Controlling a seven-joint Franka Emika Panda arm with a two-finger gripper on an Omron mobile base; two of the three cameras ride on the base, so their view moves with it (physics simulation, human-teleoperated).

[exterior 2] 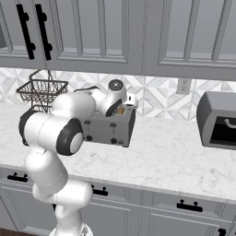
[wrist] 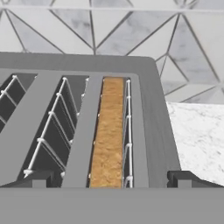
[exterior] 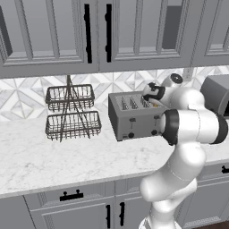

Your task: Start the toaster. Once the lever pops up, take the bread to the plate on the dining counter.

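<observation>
Where wire guides run, grainy bread [wrist: 108, 135] sits.

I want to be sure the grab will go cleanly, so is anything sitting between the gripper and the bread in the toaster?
Nothing visible. The open gripper hangs just above the toaster, fingertips either side of the slot holding the bread. Only the slot's thin wire guides flank the slice; its top edge is uncovered.

Glossy white arm [exterior: 179, 174], rounded bulbous segments, dark grey-black joint rings; end effector [wrist: 109, 177] with two small dark fingertips [wrist: 37, 179].
</observation>
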